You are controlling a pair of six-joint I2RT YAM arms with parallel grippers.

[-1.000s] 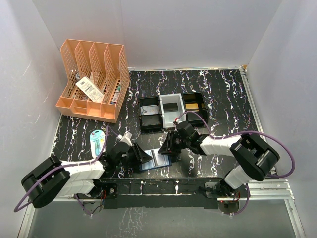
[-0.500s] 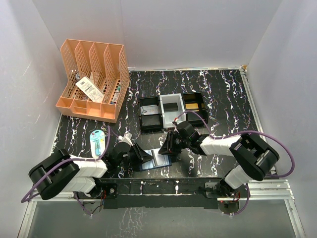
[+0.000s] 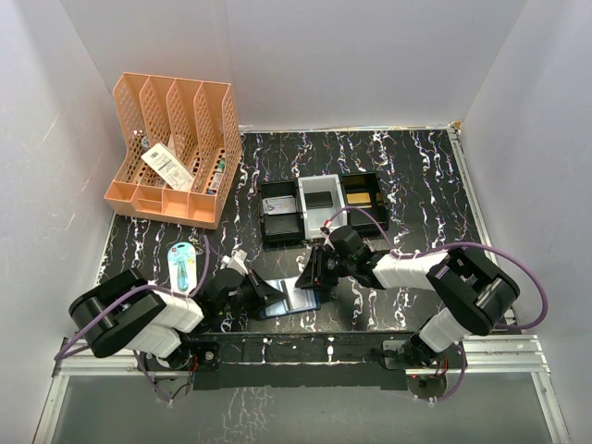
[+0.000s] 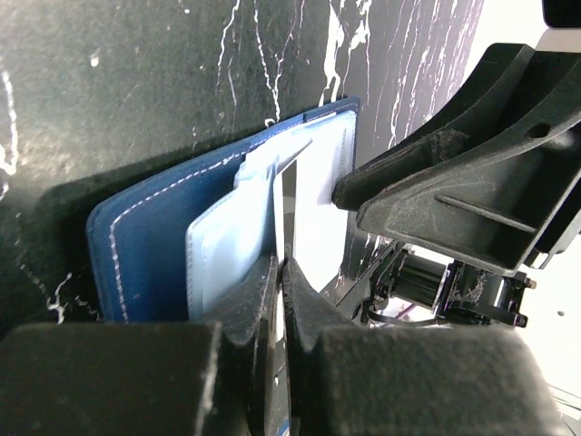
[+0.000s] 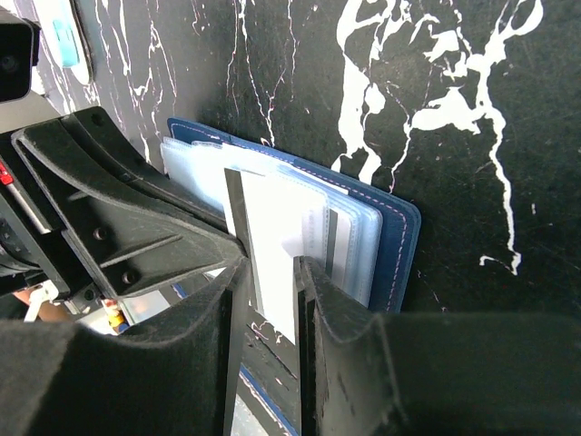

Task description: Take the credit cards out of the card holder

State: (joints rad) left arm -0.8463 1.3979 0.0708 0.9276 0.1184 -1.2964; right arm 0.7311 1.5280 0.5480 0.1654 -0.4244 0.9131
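Observation:
The navy card holder (image 3: 294, 299) lies open on the black marbled table near the front edge, between my two grippers. My left gripper (image 3: 265, 294) is at its left side. In the left wrist view my left gripper (image 4: 283, 272) is shut on a thin leaf standing up from the card holder (image 4: 145, 245). My right gripper (image 3: 313, 275) is at its upper right. In the right wrist view my right gripper (image 5: 270, 272) has its jaws a little apart over a white credit card (image 5: 272, 227). The card sticks out of the clear sleeves of the card holder (image 5: 399, 236).
Black and grey trays (image 3: 319, 208) stand just behind the card holder. A pale blue oval case (image 3: 182, 262) lies just behind my left arm. A peach file organizer (image 3: 176, 148) stands at the back left. The table's front edge is right below the card holder.
My left arm's rear links have swung to the right and up while its gripper stayed at the card holder. The right arm and the card holder have hardly moved.

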